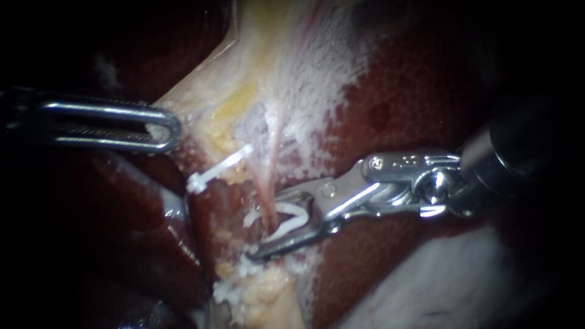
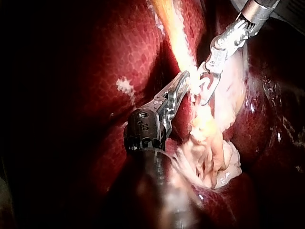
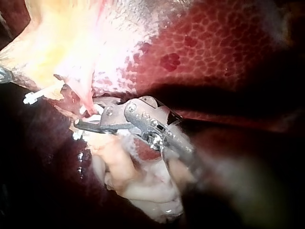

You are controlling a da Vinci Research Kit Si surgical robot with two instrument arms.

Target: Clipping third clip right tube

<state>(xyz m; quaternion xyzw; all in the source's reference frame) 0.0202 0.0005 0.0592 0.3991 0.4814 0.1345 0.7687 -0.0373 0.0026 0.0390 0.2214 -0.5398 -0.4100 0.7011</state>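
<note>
In the endoscope view, our left instrument (image 1: 167,128) had its jaws closed on the edge of the pale tissue (image 1: 201,91), apparently drawing it leftward. Our right instrument (image 1: 266,226) held its jaws well apart, carrying an open white new clip (image 1: 291,218) whose legs straddled the thin pink tube (image 1: 270,183). This put it below the upper clip (image 1: 218,167) and above the lower clip (image 1: 230,291). To close well, we judged that the tube should sit deep between the legs, with both tips past it and clear of those 2 neighbours. In the left wrist view, the left jaws lay together on the tissue just beside the right jaws, and steady traction seemed wise. In the right wrist view, the right jaws crossed the tube near the liver (image 3: 200,43). We could not tell whether the far tip was free, so a slow squeeze seemed best.
</note>
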